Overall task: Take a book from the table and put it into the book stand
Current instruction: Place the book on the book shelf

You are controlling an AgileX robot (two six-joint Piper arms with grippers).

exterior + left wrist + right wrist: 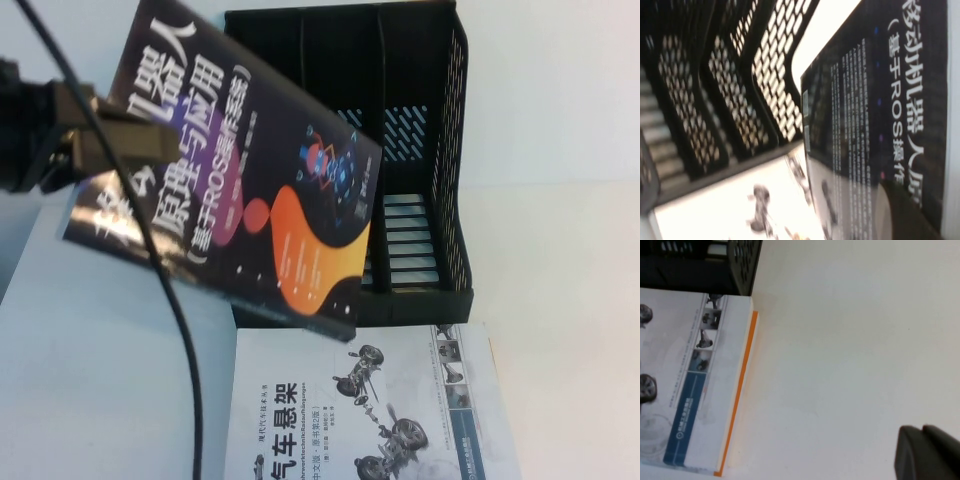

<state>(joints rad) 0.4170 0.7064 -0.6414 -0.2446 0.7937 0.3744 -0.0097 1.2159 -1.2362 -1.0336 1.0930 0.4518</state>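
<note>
High: left gripper (85, 140) pinching black book (240, 170) by one edge, lifted over stand (420, 170); may swing, snag a divider. Left wrist: book tilted beside slots. Right wrist: right gripper (927, 452) parked over desk (850, 340), fingers cannot tell.

The book (250, 190), a large black paperback with a big white Chinese title, orange and purple blobs and a small blue-red robot graphic, is lifted off the white bench (560, 180) and tilted, its lower corner overlapping the stand's front in the high view. The book stand (420, 150), a black rack with three upright slots and perforated sides, stands upright behind it on the bench.
</note>
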